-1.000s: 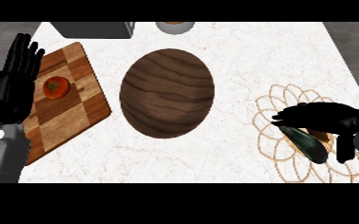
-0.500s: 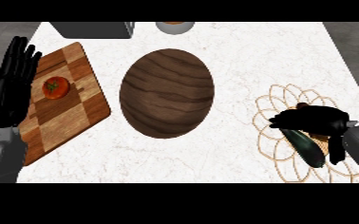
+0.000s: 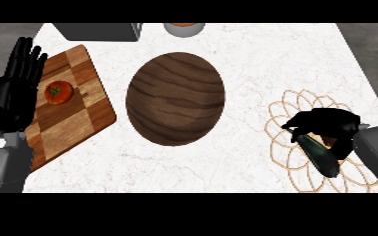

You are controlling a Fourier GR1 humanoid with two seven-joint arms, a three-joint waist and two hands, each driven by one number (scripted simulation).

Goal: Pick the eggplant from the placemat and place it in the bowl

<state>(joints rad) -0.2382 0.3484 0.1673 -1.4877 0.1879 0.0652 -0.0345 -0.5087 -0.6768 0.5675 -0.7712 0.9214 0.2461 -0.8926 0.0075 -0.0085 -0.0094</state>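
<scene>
my right hand [image 3: 325,126] curls over the eggplant [image 3: 319,156] on the placemat [image 3: 291,111] at right, apparently gripping it for the wooden bowl [image 3: 176,98]; left hand [image 3: 19,82] rests, fingers straight.

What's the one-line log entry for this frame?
phase: grasp | right hand: curled on eggplant, on placemat | bowl: empty | left hand: resting open

Marble counter [image 3: 273,60]: bowl [image 3: 176,98], board [image 3: 70,107], placemat [image 3: 299,155], perhaps cup [image 3: 184,28].
</scene>
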